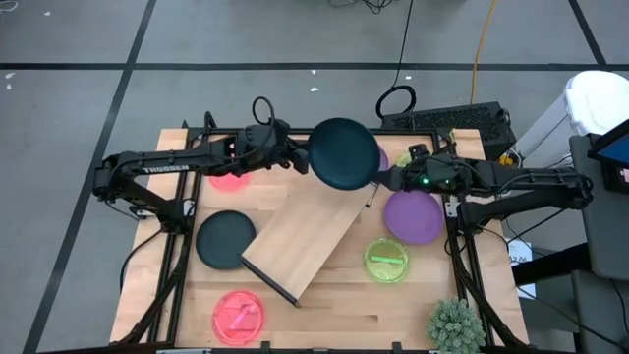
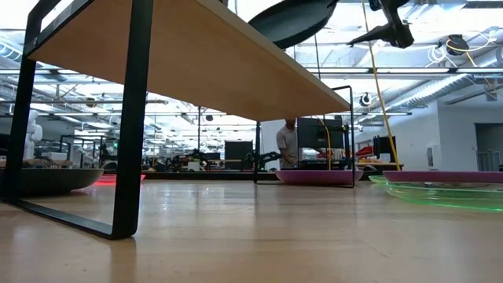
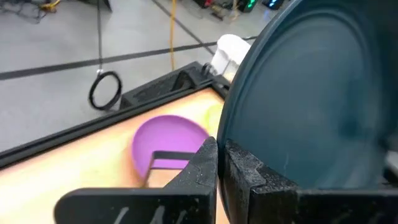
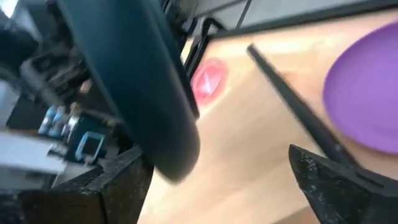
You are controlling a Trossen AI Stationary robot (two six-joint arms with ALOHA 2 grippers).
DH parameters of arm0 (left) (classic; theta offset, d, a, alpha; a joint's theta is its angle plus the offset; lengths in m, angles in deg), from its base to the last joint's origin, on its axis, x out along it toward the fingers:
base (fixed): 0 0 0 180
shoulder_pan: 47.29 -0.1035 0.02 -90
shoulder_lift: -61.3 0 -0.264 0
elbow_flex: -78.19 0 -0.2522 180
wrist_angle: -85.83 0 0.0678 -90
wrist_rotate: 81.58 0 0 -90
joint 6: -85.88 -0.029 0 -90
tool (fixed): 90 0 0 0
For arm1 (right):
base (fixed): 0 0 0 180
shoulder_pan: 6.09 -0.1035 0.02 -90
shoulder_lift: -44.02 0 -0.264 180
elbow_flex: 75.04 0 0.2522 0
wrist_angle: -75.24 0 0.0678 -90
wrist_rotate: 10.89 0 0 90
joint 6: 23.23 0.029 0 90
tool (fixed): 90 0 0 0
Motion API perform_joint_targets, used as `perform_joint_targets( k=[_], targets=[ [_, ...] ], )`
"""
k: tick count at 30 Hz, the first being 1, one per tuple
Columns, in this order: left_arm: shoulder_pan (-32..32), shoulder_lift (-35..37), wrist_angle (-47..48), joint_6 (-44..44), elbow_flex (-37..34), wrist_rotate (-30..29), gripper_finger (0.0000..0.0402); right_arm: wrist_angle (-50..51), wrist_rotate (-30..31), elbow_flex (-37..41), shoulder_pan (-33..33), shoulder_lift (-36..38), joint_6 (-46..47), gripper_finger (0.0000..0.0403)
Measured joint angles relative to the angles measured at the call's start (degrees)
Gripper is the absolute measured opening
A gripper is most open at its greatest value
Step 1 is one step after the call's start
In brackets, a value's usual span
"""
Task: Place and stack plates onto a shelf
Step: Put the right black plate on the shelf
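Near the surface's front edge: pink plate [image 1: 239, 315] toward the left corner, plant [image 1: 455, 324] at the right corner, neither touched. Further in: second dark plate [image 1: 225, 240] flat by the left edge, green plate [image 1: 386, 261] by the right, shelf [image 1: 301, 244] standing between them, long axis running diagonally from front-left toward back-right. Beyond that, purple plate [image 1: 413, 216] flat near the right edge, another pink plate [image 1: 230, 178] near the back-left, under the left arm. Farthest back and raised clear above the shelf's far end: dark plate [image 1: 343, 153], face roughly level, round and so without a long axis. Left tool [image 3: 220, 163] clenched on its rim from the left side; right tool [image 1: 390, 179] released, fingers spread wide at the opposite rim, not gripping. Likely light, stiff plastic, smooth and somewhat slippery, hardly fragile; best taken by the rim, pinched across the lip, since the flat face offers no purchase. Held from one edge only, probably prone to tipping, so worth keeping level on the way down to the shelf.
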Motion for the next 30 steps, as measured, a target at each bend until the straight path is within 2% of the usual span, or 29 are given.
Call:
perform_joint_targets(
  k=[9,19,24,30],
  targets=[
    [-1.97,0.09,6.17,4.57,0.02,3.44,0.0008,1.07,-10.38,0.04,3.27,0.08,-6.63,0.0357],
    [-2.75,0.09,6.64,13.2,0.16,11.83,0.0008,5.36,-14.92,0.04,3.98,0.29,-13.59,0.0357],
    [-4.6,0.73,9.31,15.32,5.61,12.8,0.0008,7.98,-15.38,0.05,3.98,0.98,-14.94,0.0357],
    [-8.55,0.59,23.3,13.96,13.38,14.1,0.0008,8.06,-15.32,0.05,3.98,2.38,-15.38,0.0356]
  ],
)
